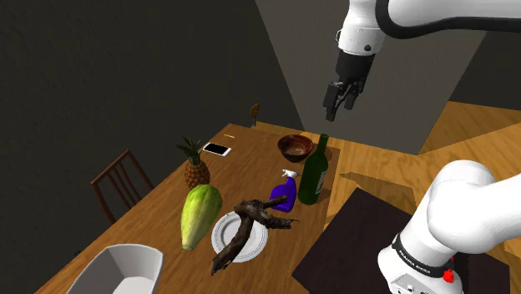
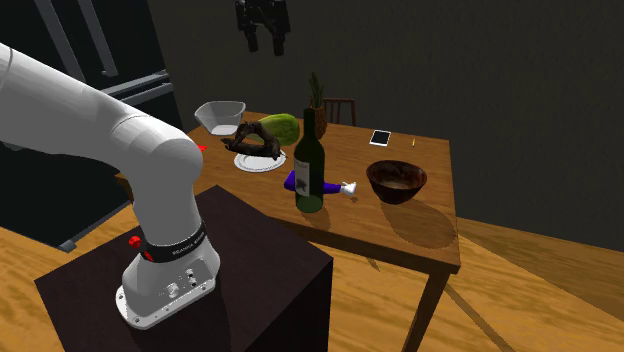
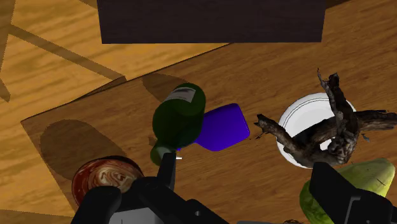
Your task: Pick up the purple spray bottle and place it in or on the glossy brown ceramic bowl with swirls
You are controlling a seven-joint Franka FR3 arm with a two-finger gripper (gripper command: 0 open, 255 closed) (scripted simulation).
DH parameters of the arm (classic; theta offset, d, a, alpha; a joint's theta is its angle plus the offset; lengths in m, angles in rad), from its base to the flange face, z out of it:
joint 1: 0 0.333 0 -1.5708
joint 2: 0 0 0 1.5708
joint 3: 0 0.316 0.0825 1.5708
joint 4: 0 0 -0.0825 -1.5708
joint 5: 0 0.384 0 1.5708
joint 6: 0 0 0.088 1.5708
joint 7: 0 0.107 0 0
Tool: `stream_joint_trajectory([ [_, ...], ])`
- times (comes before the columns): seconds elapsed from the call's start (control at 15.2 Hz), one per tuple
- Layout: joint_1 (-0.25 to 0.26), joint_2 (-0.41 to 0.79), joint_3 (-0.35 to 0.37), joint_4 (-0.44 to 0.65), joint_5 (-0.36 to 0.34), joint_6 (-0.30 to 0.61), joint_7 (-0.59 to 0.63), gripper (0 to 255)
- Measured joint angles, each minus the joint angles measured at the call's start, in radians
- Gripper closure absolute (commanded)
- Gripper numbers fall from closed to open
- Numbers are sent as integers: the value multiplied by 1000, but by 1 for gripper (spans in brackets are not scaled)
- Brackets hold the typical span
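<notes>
The pincer (image 1: 341,100) hangs high over the counter (image 1: 250,171), its two fingers spread apart and clasping nothing. Below it, the purple spray bottle (image 1: 284,195) lies on its side just inside the counter edge nearest the stand, with its white nozzle toward the brown swirled bowl (image 1: 295,147). The bowl sits near the far corner on that same edge. A dark green wine bottle (image 1: 314,171) stands upright right beside the spray bottle; they may be touching, though that is hard to tell. A white plate (image 1: 220,236) carrying driftwood (image 1: 250,219) lies towards the counter's middle.
</notes>
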Motion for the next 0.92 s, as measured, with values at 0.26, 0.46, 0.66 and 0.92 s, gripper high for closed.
stream_joint_trajectory([
  [0.26, -15, 29, 8, -42, 4, 62, 40, 0],
  [0.46, -35, 93, 23, -86, 12, 157, 101, 0],
  [0.66, -56, 164, 37, -125, 18, 255, 162, 0],
  [0.92, -85, 276, 49, -156, 19, 381, 241, 0],
])
